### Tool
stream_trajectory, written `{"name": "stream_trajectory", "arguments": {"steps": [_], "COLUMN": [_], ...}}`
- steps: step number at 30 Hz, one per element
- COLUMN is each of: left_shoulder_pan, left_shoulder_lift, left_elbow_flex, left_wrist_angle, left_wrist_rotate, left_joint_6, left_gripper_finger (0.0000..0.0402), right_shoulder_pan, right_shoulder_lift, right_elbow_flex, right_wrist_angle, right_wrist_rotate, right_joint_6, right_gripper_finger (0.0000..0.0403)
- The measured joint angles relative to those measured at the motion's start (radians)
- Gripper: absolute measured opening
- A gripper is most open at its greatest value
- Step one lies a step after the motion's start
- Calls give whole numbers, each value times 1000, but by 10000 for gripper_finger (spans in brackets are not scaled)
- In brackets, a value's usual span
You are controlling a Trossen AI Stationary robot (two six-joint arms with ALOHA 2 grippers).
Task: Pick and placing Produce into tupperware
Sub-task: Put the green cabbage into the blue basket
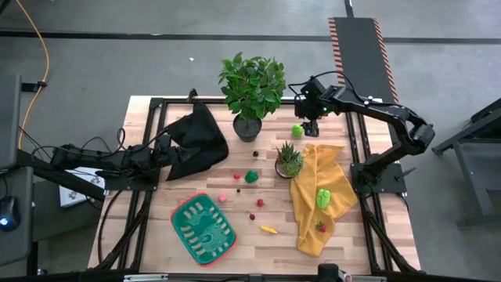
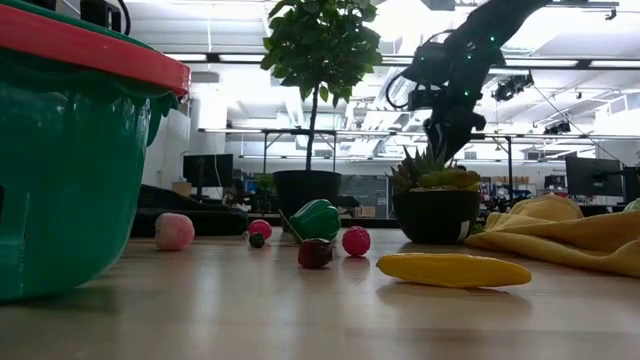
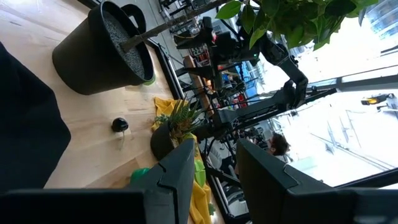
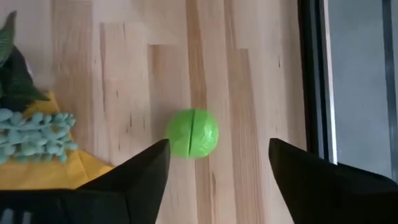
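Right under the right wrist camera, below the two dark fingers of the right gripper (image 4: 214, 171), lies a small bright green ball-shaped fruit (image 4: 193, 133) with a seam running across it, resting on the bare wooden bench (image 4: 249, 74) near its far edge, just beside the yellow cloth (image 1: 325, 196) and the small spiky potted plant (image 1: 288, 159). The jaws stand wide apart with nothing in them, hovering above the fruit and not yet straddling it, with room only on the right. It looks like a hard, smooth, hollow plastic toy, so probably very light, stiff and a little slippery, and being round it may roll or squirt out if pinched off-centre. The safest hold would be across its widest middle, pads level on opposite sides, and the seam hints it might split in halves if squeezed hard. The tupperware (image 1: 182, 232) sits well apart at the near left part of the bench, with other produce scattered between. The left gripper (image 3: 211, 174) waits by the black cloth (image 1: 196, 137), jaws partly open and empty.
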Motion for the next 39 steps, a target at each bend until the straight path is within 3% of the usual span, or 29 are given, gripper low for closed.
{"name": "stream_trajectory", "arguments": {"steps": [8, 13, 23, 39], "left_shoulder_pan": [0, 0, 0, 0], "left_shoulder_lift": [0, 0, 0, 0], "left_elbow_flex": [0, 0, 0, 0], "left_wrist_angle": [-29, -30, -32, -32], "left_wrist_rotate": [2, 4, 38, 49], "left_joint_6": [-6, -5, -9, -33], "left_gripper_finger": [111, 111, 111, 111], "right_shoulder_pan": [-4, -4, -4, -4], "right_shoulder_lift": [0, 18, 163, 235], "right_elbow_flex": [-92, -93, -92, -92], "right_wrist_angle": [60, 113, 148, 195], "right_wrist_rotate": [-1, -56, -58, -53], "right_joint_6": [3, -3, 31, 47], "right_gripper_finger": [280, 280, 280, 280]}}
